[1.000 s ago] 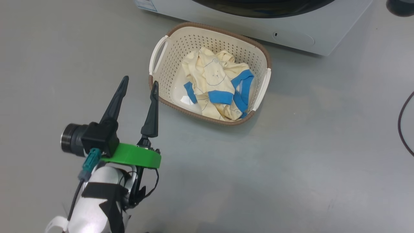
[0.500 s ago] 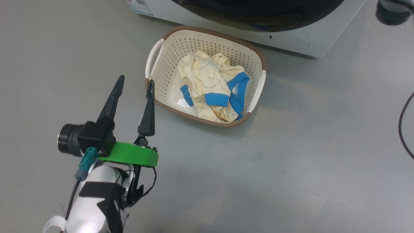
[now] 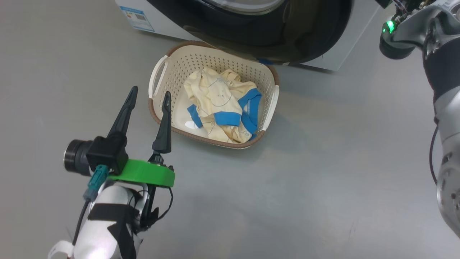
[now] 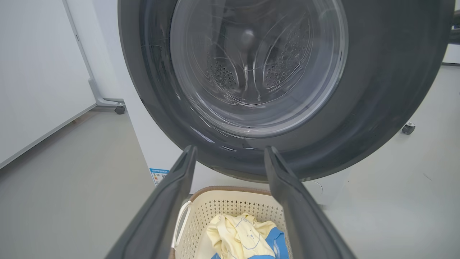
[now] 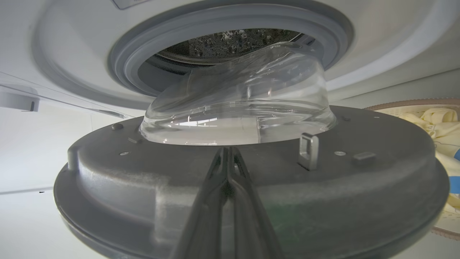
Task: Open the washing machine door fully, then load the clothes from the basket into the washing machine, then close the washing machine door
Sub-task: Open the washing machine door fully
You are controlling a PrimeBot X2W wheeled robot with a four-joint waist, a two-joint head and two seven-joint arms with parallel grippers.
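Item, left gripper: mine, fingers spread, empty, just left of the basket. Clothes: heaped inside the basket. Right gripper: mine, pinched shut at the washing machine door, ajar beyond the basket; right wrist view adds its grey inner face and the drum.

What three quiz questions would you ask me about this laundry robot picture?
1. True or false: the clothes lie inside the basket.
2. Which one has its fingers spread apart? A: left hand. B: right hand.
3. Fill in: the washing machine door stands ____ (open or shut).
Key: 1 true; 2 A; 3 open.
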